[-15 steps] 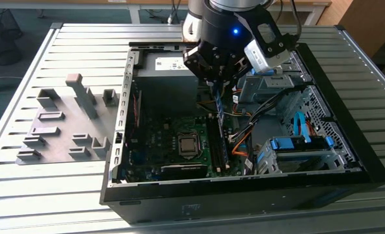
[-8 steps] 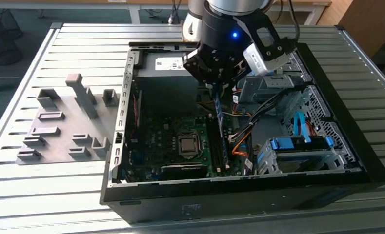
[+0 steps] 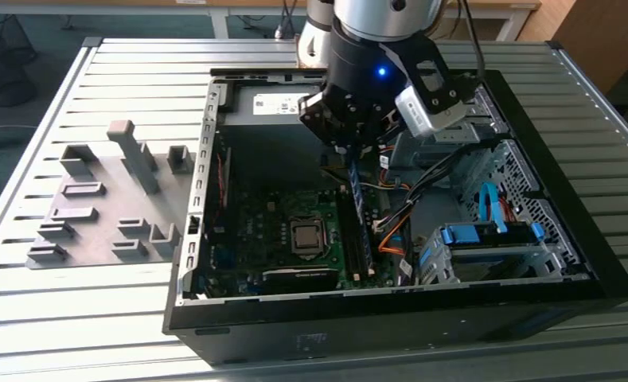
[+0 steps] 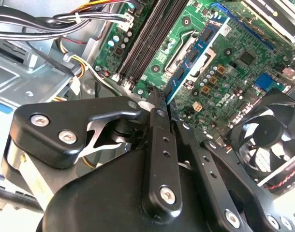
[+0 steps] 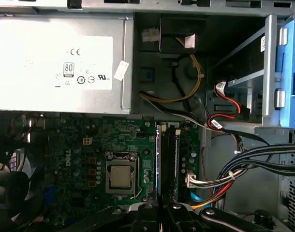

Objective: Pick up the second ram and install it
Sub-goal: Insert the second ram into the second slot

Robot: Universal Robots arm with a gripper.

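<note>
The claw is gripping the second ram by its upper end, holding it on edge above the motherboard inside the open computer case.

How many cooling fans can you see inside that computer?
1: a black fan beside the green motherboard, in the second wrist view. Others may be hidden.

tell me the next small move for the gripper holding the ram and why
Probably ease straight down, keeping the stick in line with the slots. The gripper holds the second ram on edge over the motherboard's memory slots, apparently not yet seated.
</note>
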